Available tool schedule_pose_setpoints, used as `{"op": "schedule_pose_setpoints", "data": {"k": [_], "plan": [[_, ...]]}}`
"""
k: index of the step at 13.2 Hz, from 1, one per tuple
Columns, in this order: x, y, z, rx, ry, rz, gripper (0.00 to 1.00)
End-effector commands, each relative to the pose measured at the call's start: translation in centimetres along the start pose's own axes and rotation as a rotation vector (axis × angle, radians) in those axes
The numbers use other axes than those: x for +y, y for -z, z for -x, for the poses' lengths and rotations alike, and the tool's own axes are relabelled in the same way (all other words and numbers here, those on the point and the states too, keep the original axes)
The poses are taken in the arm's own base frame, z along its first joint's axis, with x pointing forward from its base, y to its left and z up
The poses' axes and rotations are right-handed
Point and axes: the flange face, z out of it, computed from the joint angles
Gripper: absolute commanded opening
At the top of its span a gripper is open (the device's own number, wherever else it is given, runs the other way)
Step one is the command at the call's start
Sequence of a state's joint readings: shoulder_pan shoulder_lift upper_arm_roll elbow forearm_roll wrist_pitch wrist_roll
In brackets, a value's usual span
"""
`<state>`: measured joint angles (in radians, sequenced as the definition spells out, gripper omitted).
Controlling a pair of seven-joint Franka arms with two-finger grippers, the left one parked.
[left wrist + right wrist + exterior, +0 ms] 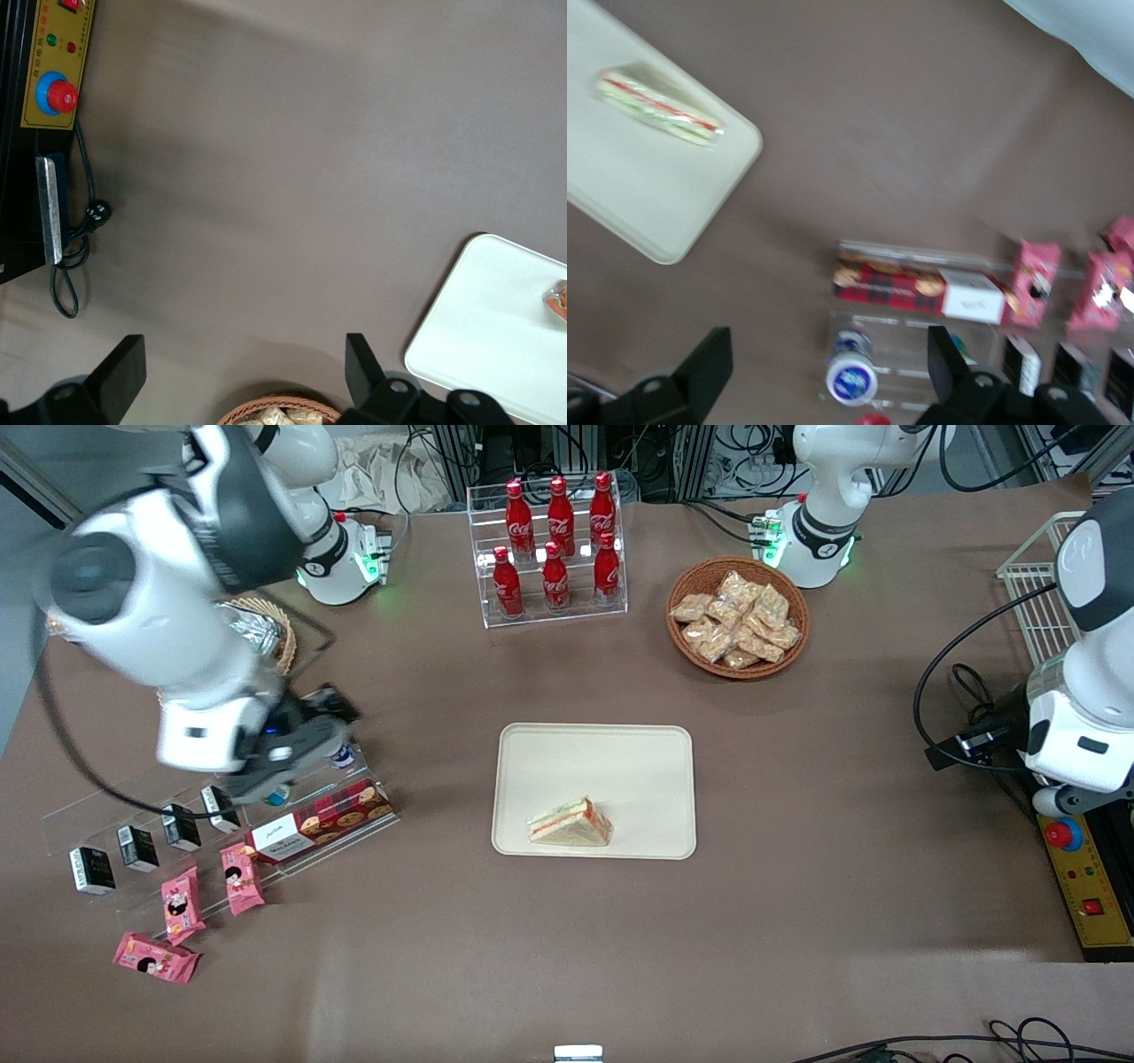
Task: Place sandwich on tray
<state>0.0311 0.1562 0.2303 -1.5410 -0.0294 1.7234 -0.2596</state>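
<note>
The sandwich [570,822], a clear-wrapped wedge with red and green filling, lies on the cream tray [594,762] near the tray's edge closest to the front camera. The right wrist view shows the same sandwich [659,109] on the tray [647,195]. My gripper [292,766] hangs well away from the tray, toward the working arm's end of the table, above a clear acrylic snack rack [266,824]. Its fingers [714,361] stand wide apart and hold nothing; a small blue-capped bottle [851,379] shows between them, far below.
A red cookie box [321,828] and small black cartons [137,848] sit on the rack, with pink snack packets [182,903] beside it. A rack of red cola bottles [555,545] and a wicker basket of snack bags [737,615] stand farther from the front camera than the tray.
</note>
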Motion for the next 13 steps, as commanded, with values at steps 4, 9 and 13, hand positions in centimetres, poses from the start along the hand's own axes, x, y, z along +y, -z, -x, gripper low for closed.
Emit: {"op": "schedule_pose_setpoints", "data": {"k": [4,9,13], "plan": [[9.8,1.6,6.1,-0.029,-0.224,-0.026,0.98],[12.2,4.2,8.6,-0.029,-0.363,-0.054,0.98],[14.4,3.9,10.0,-0.044,-0.396,-0.052,0.98]]}}
